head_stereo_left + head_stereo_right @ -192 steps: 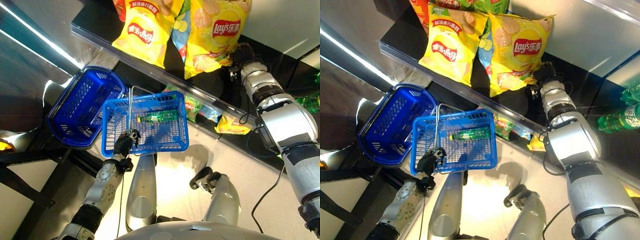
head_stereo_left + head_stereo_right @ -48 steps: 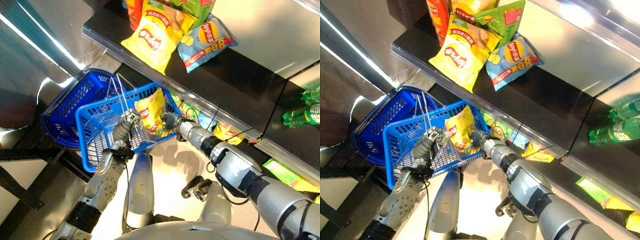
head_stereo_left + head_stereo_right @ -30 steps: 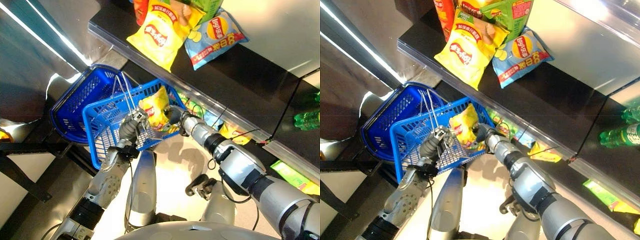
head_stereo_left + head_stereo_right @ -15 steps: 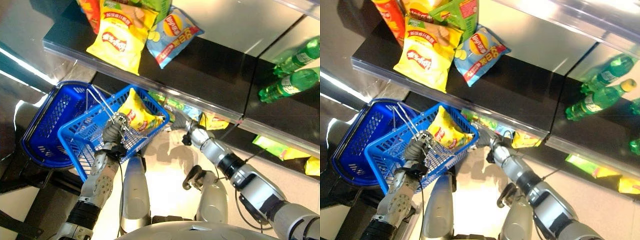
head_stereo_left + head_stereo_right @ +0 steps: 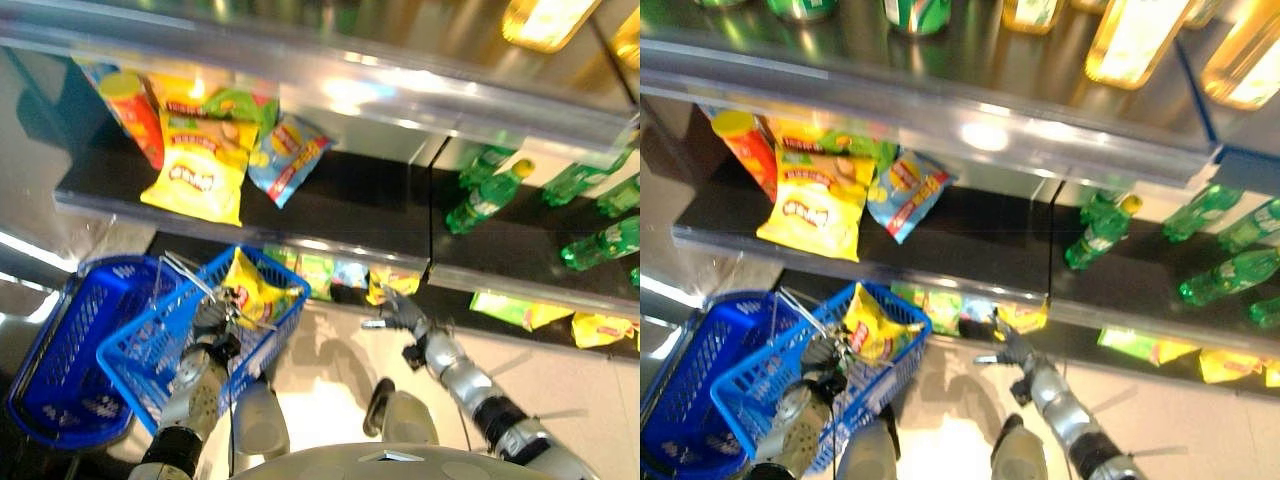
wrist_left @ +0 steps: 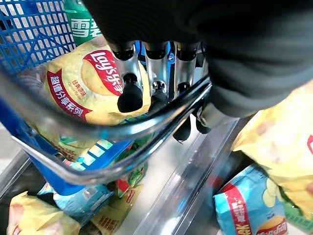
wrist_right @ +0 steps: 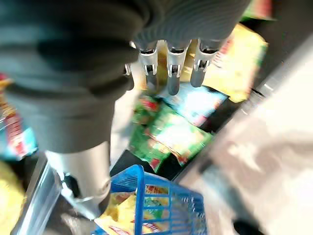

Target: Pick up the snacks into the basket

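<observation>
- One yellow chip bag [image 5: 250, 292] sat inside the blue basket [image 5: 150, 362].
- Left hand [image 6: 151, 73] was clenched on the wire handle [image 6: 112, 131].
- Right hand [image 5: 400, 312], fingers relaxed and empty, hovered at three o'clock from it.
- Best bet, I reckoned: keep the basket level and grab the next shelf snack squarely.

The yellow crinkly chip bag [image 5: 250, 290], earlier on the black shelf's [image 5: 370, 205] front edge and then held by the right hand [image 5: 400, 312], now lies inside the blue plastic mesh basket [image 5: 150, 360]; that hand is outside it, empty, fingers relaxed, beside the lower shelf's snack packets [image 5: 340, 272]
</observation>
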Robot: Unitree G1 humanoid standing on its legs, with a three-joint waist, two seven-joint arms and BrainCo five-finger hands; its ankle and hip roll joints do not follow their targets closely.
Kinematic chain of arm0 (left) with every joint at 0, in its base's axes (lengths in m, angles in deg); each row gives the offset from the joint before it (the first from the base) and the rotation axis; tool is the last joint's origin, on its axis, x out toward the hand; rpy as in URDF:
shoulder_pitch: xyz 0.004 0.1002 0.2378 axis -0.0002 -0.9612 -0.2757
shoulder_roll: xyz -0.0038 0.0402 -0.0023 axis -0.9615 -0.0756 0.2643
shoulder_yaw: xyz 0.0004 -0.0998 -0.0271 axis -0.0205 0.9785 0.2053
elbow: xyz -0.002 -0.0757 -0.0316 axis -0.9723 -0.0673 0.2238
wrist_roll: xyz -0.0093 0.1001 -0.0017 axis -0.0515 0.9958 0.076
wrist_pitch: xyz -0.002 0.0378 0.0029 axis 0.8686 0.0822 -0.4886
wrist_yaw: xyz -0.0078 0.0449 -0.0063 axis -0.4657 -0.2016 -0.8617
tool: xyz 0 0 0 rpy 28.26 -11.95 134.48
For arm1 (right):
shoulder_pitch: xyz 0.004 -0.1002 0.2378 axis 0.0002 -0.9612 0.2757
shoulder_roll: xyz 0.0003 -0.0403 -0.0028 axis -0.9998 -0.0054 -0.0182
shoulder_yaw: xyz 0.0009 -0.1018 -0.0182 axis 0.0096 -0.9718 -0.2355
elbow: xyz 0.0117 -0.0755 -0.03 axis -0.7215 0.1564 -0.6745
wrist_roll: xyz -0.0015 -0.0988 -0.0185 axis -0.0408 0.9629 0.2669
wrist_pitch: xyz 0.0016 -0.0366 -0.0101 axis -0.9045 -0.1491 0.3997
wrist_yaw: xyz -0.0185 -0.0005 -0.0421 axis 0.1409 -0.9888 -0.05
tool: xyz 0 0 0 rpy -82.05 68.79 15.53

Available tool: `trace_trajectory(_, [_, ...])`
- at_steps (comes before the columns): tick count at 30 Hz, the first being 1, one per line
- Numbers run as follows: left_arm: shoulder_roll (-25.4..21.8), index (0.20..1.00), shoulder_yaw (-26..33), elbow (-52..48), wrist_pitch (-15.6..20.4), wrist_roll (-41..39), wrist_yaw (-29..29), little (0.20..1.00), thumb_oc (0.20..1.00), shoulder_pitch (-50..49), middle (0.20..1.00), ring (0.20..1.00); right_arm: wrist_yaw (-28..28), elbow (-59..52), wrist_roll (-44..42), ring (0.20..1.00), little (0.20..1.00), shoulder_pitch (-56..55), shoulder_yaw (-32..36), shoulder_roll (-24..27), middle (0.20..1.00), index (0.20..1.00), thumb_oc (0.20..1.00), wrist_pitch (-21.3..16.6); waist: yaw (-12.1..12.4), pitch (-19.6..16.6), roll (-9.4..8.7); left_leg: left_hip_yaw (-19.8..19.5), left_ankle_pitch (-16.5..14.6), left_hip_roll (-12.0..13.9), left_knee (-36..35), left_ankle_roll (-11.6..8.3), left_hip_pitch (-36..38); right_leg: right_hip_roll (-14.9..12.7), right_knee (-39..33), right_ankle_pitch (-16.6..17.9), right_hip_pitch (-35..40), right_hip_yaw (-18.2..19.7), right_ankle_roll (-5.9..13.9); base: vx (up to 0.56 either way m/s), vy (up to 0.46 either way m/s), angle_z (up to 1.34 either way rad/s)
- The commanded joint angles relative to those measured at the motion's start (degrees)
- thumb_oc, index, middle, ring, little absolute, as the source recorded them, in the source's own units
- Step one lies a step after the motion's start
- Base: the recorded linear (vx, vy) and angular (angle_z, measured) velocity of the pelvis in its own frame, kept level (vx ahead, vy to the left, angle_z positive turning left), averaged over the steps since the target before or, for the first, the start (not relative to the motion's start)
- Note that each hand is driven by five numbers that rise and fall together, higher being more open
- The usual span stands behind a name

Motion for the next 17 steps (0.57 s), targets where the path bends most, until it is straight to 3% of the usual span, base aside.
trace_trajectory(1, [0.5, 0.2, 0.0, -3.1, 5.6, 2.5, 3.0, 0.2, 0.2, 0.3, 0.2, 0.2, -0.7, 2.6, -7.9, 1.0, 1.0, 2.4, 1.9, -1.9, 1.0, 1.0, 1.0, -1.6, 0.4, -3.9, 1.33, 0.5, 4.4, -2.1, -9.3, 2.91, 2.9, -1.5, -3.1, 10.2, -0.2, 1.3, 4.03, 0.09, -0.003, -0.24])
trace_trajectory(9, [3.5, 0.2, -0.7, 6.2, 5.5, 3.5, 2.9, 0.2, 0.2, 0.3, 0.2, 0.2, 2.7, 14.0, -6.5, 1.0, 1.0, 2.6, 4.8, -3.4, 1.0, 1.0, 1.0, -2.0, -0.4, -8.5, 2.09, 2.2, 7.3, -2.8, -17.2, 2.18, 6.9, 1.2, -11.4, 10.8, 2.7, 3.1, 3.89, 0.06, -0.008, -0.22])
trace_trajectory(13, [5.4, 0.2, -1.7, 9.2, 5.3, 3.3, 2.5, 0.2, 0.2, 0.1, 0.2, 0.2, 4.5, 18.6, -10.2, 1.0, 1.0, 2.8, 6.8, -4.7, 1.0, 1.0, 1.0, -2.2, -0.7, -10.5, 2.27, 3.0, 6.7, -2.6, -18.4, 1.79, 8.2, 2.7, -16.1, 10.5, 4.8, 4.2, 3.88, 0.08, -0.03, -0.12])
trace_trajectory(17, [5.8, 0.2, -2.8, 10.9, 5.0, 2.7, 2.4, 0.2, 0.2, 0.6, 0.2, 0.2, 5.9, 22.1, -11.5, 1.0, 1.0, 3.3, 7.7, -5.7, 1.0, 1.0, 1.0, -2.8, -0.8, -10.7, 2.22, 2.8, 7.1, -2.3, -18.4, 1.59, 8.8, 3.2, -16.0, 10.5, 5.5, 4.9, 3.4, 0.04, -0.035, -0.15])
